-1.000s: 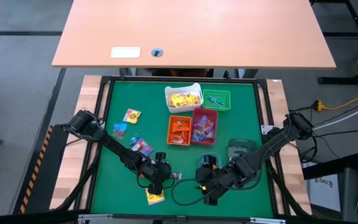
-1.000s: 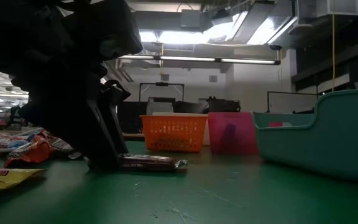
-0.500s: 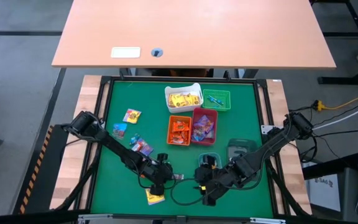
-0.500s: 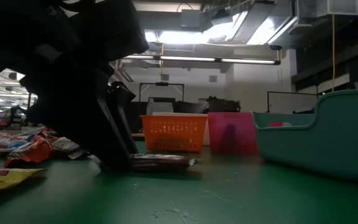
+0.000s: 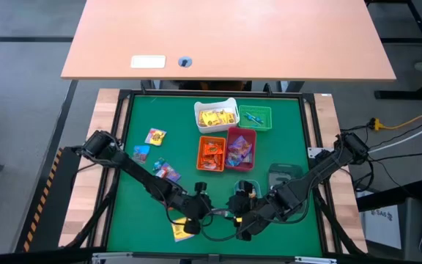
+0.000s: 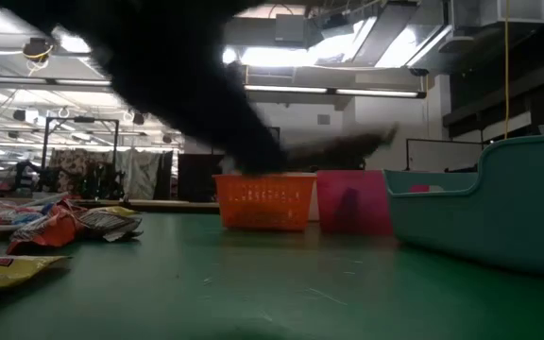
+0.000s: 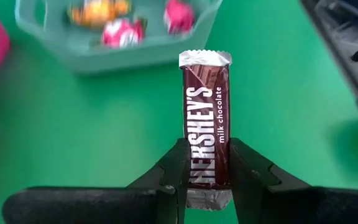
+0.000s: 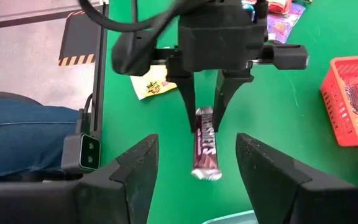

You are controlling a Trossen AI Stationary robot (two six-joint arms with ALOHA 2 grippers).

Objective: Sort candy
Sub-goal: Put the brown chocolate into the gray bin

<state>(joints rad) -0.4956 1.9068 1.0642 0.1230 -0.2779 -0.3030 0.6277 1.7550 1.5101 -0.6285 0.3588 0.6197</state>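
Note:
A dark brown Hershey's bar (image 7: 205, 118), one piece of the candy, hangs in the air with my left gripper (image 7: 207, 171) shut on it. In the right wrist view the bar (image 8: 204, 149) sticks out past the left fingers, over the green mat. My right gripper (image 8: 196, 142) stands open close by, facing the bar and touching nothing. In the high view both grippers meet near the table's front, left (image 5: 200, 207) and right (image 5: 242, 213). More candy (image 5: 167, 172) lies loose on the mat at the left. My left gripper pinches the bar's two long edges near its rear end (image 7: 205, 179) between its two fingers. The fingers (image 8: 188, 106) come from the table's left, slanting down, and lie along the bar. The bar juts out beyond the fingertips, label up, lifted clear of the mat.
A white bin (image 5: 216, 116) and a green bin (image 5: 256, 117) stand at the far middle, with an orange bin (image 5: 211, 154) and a red bin (image 5: 240, 149) in front of them. A teal bin (image 5: 280, 176) with a few sweets is at the right. A yellow packet (image 5: 182, 232) lies at the front.
My left gripper has risen and gone a little toward the table's right, tipping nearer to level. The bar, which lay on the mat between its fingers, is now lifted clear. My right gripper stays where it was.

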